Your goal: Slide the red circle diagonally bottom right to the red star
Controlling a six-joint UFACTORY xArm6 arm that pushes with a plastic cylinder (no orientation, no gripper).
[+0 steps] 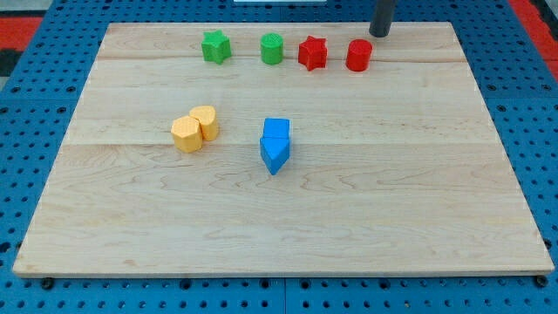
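Note:
The red circle stands near the view's top edge of the wooden board, just right of the red star, with a small gap between them. My tip is at the view's top, just above and to the right of the red circle, a short way off it. The rod comes down from the top edge of the view.
A green star and a green circle stand left of the red star in the same row. Two yellow blocks touch each other at mid-left. Two blue blocks touch at the centre. The board's edge runs along the top.

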